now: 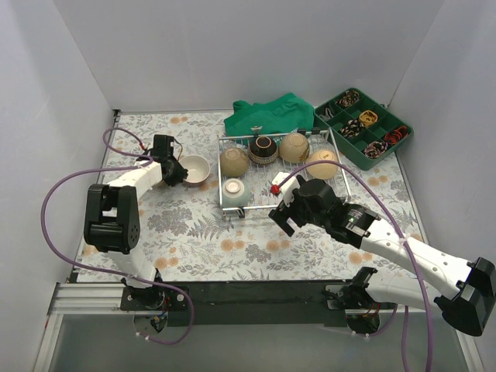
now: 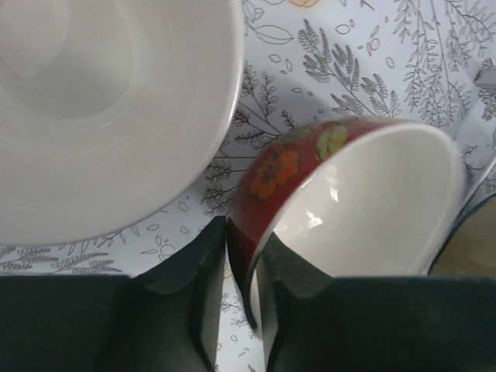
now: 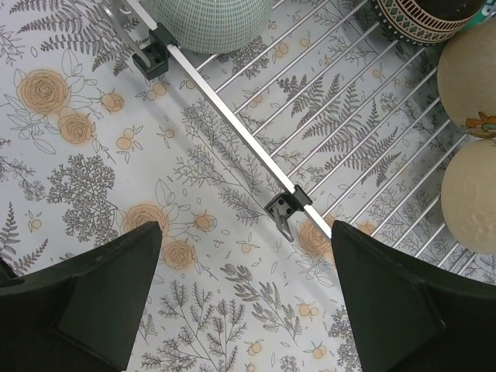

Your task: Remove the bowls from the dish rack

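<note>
A robot test cell in a lab is shown, not a real kitchen. The table is boxed in by plain white walls (image 1: 46,85) at 9, 12 and 3 o'clock. A left arm (image 1: 112,217) and a right arm (image 1: 411,252) are bolted to an aluminium rail (image 1: 85,298) at 6 o'clock, with purple cables (image 1: 44,211) looped loose. Kitchen props are laid on a floral cloth (image 1: 194,229): a rack (image 1: 263,182) of bowls (image 1: 294,147), and a green tray (image 1: 366,164) at 1 o'clock.

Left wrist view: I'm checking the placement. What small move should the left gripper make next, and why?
Probably lower the red floral bowl flat onto the table: the left gripper pinches its rim, it is tilted, and bare table shows beside the white bowl.
</note>
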Motion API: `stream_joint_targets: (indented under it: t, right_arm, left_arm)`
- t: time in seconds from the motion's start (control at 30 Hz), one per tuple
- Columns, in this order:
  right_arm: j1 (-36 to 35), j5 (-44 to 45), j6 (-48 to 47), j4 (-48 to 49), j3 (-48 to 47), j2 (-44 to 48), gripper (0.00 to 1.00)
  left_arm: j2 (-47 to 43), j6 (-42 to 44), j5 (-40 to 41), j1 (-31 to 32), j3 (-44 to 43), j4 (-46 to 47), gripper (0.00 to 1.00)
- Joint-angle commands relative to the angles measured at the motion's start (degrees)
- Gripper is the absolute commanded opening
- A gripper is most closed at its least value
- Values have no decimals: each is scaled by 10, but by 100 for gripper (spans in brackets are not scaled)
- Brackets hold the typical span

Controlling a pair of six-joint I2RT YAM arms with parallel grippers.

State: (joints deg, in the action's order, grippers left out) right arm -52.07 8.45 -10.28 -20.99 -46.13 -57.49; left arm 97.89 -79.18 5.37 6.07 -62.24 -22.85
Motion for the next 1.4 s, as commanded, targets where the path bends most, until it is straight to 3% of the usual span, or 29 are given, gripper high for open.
stream_joint_targets:
  t: [0.0,0.1,0.2,0.37,0.63,0.97,1.13,1.37]
  right_arm:
    - [7,9,18,26,4,17,98]
    - [9,15,23,27,3,19,98]
    - [11,32,28,27,0,21,99]
    - [16,68,27,18,-16,18,99]
    - [52,182,11,-9,-70,-33,99]
    - [121,293,-76,23,-126,-155,99]
    - [153,315,-144,75,-149,-234,99]
    - [179,343,-210,135,-183,-349,99]
  left_arm:
    - [-9,-4,1,-1,-2,40,25]
    - [-21,3,-8,-1,2,41,38]
    - [-41,14,-18,-1,6,37,42]
    - [-93,29,-39,-1,12,21,59]
    - [-204,92,-33,-1,38,-10,98]
    - [-368,178,-53,5,134,35,98]
    - [-397,208,-84,31,157,42,98]
    - [-418,222,-12,59,162,33,98]
